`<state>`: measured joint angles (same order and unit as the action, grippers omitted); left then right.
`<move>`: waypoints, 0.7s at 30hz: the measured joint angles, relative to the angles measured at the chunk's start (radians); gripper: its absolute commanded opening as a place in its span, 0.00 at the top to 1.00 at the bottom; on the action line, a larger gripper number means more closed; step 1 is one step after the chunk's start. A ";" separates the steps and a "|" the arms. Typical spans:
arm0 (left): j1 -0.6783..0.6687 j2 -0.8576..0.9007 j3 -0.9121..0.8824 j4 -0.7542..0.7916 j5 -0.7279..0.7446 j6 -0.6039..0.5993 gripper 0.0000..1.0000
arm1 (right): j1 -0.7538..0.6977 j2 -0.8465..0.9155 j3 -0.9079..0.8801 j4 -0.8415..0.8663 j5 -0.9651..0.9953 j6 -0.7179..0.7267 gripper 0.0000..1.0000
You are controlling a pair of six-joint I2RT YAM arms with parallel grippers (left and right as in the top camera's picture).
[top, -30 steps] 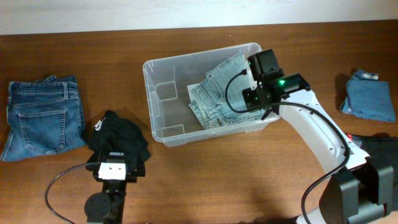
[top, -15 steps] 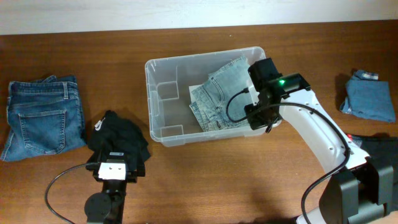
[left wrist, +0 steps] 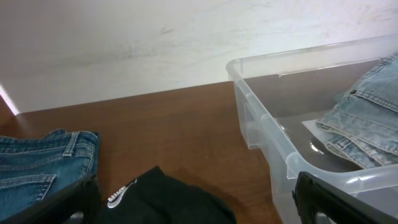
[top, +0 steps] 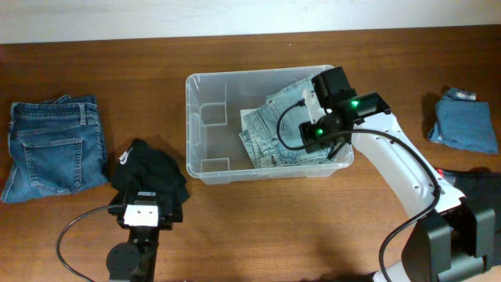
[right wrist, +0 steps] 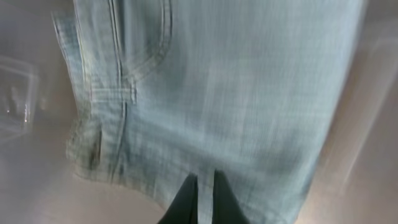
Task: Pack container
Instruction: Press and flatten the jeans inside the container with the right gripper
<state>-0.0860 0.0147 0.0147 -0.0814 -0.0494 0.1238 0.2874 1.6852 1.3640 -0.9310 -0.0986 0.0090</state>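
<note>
The clear container (top: 190, 125) stands mid-table, and its rim shows in the left wrist view (left wrist: 261, 118). Light-blue jeans (top: 274, 129) lie crumpled in its right half. My right gripper (top: 311, 135) is inside the container at its right end. In the right wrist view its fingers (right wrist: 205, 194) are shut above the light-blue jeans (right wrist: 217, 81). My left gripper (top: 146, 196) is open and rests over a black garment (top: 149, 168) to the left of the container. Its fingers (left wrist: 199, 199) hang well above the black garment (left wrist: 161, 196).
Folded dark-blue jeans (top: 55, 145) lie at the far left, also in the left wrist view (left wrist: 37, 165). A folded blue garment (top: 466, 125) lies at the far right, with dark fabric (top: 479, 184) below it. A white wall lies beyond the table's far edge.
The container slid slightly to the right. My right gripper dipped toward the front wall, then came back over the jeans, which now lie more bunched inside. The left arm has not moved.
</note>
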 measured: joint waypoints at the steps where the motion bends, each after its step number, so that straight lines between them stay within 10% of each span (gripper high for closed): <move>1: 0.000 0.000 0.000 0.001 0.000 0.000 0.01 | 0.000 0.001 0.000 0.044 0.013 -0.006 0.96; 21: 0.000 0.000 0.000 0.000 0.000 0.000 0.01 | 0.000 0.190 0.001 0.151 0.225 -0.021 0.96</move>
<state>-0.0860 0.0147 0.0147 -0.0811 -0.0494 0.1238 0.2874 1.8755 1.3647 -0.7795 0.1265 -0.0120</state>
